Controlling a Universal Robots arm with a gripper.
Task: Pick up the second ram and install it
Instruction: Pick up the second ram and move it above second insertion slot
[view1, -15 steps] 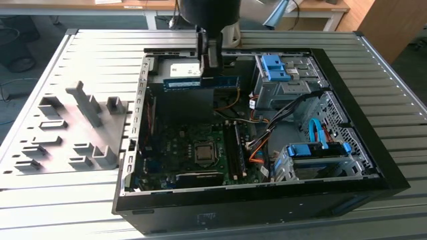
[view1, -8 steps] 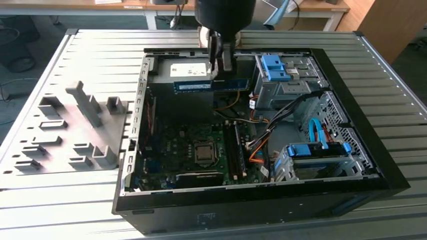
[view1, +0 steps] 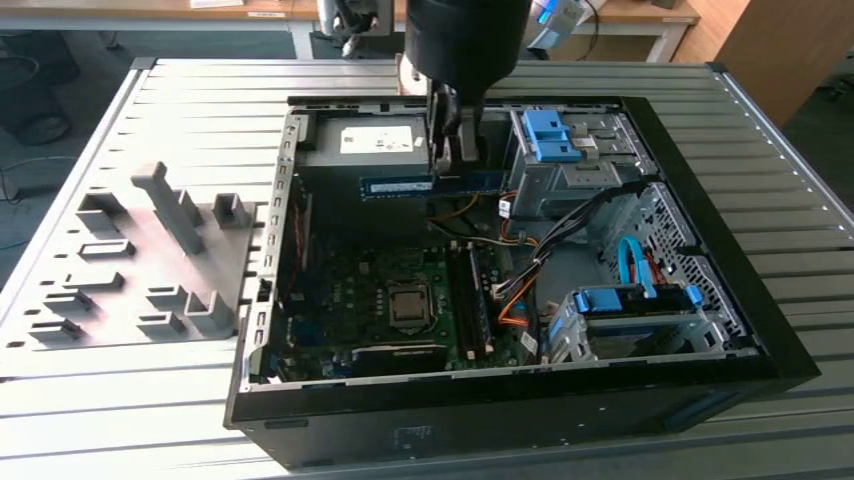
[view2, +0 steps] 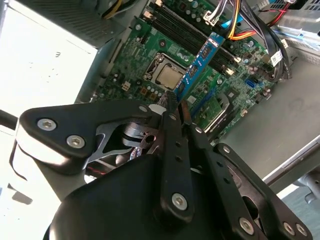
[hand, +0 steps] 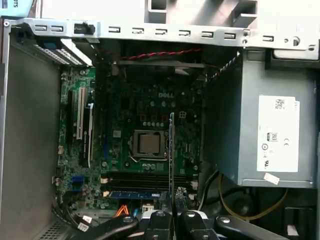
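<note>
My gripper (view1: 450, 165) hangs over the open computer case (view1: 694, 260), shut on the second ram (view1: 398, 187), a long blue-green stick held level and on edge above the motherboard (view1: 360, 290). In the second wrist view the ram (view2: 200, 62) juts out from the closed fingertips (view2: 169, 102) across the CPU socket (view2: 167, 75). In the first wrist view the ram (hand: 172, 150) shows edge-on beside the CPU socket (hand: 149, 144), above the black memory slots (hand: 145, 181). Another blue stick (hand: 132, 193) lies seated in one of those slots.
A grey power supply (hand: 272, 140) sits close beside the gripper. Blue drive cages (view1: 550, 135) and bundled cables (view1: 514, 300) crowd the case on the exterior view's right. A grey moulded tray (view1: 147, 260) lies on the table at that view's left.
</note>
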